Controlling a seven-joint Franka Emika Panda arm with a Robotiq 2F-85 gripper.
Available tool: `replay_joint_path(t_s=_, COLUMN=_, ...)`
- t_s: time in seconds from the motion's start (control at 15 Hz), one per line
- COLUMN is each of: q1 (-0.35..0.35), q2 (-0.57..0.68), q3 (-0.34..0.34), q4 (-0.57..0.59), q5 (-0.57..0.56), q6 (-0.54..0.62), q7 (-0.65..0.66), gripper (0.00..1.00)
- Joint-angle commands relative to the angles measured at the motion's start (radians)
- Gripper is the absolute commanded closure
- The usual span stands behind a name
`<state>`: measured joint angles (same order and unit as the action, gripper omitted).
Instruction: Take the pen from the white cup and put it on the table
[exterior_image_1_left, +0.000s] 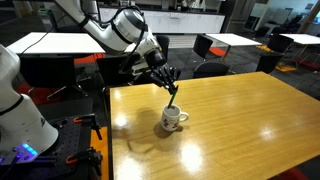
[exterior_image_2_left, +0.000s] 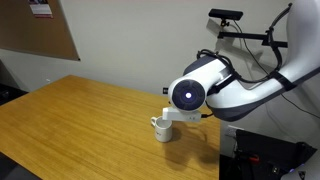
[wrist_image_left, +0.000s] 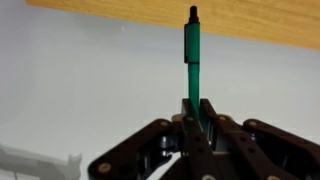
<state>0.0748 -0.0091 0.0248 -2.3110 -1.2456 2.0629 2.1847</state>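
The jaws pinch one end of the thin green, black-tipped pen (wrist_image_left: 192, 55), well clear of the small white ceramic mug (exterior_image_1_left: 172, 119); its tip is not inside it. Light, stiff, slick, it could swivel; a mid-barrel hold suits laying it on the glossy honey-brown wooden bench (exterior_image_1_left: 240, 120).

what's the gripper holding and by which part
The pen, clamped in the gripper near one end; the rest of its shaft sticks out past the fingertips.
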Motion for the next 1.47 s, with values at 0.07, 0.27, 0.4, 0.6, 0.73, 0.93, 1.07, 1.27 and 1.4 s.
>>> replay_joint_path(t_s=0.07, q1=-0.017, q2=-0.056, q3=0.003, q4=-0.038, q5=0.051, q6=-0.078, q7=-0.049, gripper=0.97)
replay_joint_path(t_s=0.27, q1=-0.033, q2=-0.074, q3=-0.009, q4=-0.048, q5=0.096, q6=-0.034, q7=-0.126, gripper=0.97)
replay_joint_path(t_s=0.4, q1=-0.042, q2=-0.084, q3=-0.017, q4=-0.048, q5=0.126, q6=-0.017, q7=-0.179, gripper=0.97)
replay_joint_path(t_s=0.6, q1=-0.055, q2=-0.100, q3=-0.032, q4=-0.054, q5=0.173, q6=0.047, q7=-0.284, gripper=0.97)
replay_joint_path(t_s=0.73, q1=-0.069, q2=-0.109, q3=-0.047, q4=-0.063, q5=0.210, q6=0.130, q7=-0.379, gripper=0.97)
replay_joint_path(t_s=0.93, q1=-0.085, q2=-0.109, q3=-0.065, q4=-0.066, q5=0.282, q6=0.210, q7=-0.515, gripper=0.97)
replay_joint_path(t_s=1.07, q1=-0.094, q2=-0.109, q3=-0.073, q4=-0.066, q5=0.345, q6=0.249, q7=-0.628, gripper=0.97)
replay_joint_path(t_s=1.27, q1=-0.105, q2=-0.110, q3=-0.083, q4=-0.067, q5=0.460, q6=0.294, q7=-0.817, gripper=0.97)
replay_joint_path(t_s=1.4, q1=-0.111, q2=-0.114, q3=-0.085, q4=-0.069, q5=0.548, q6=0.303, q7=-0.954, gripper=0.97)
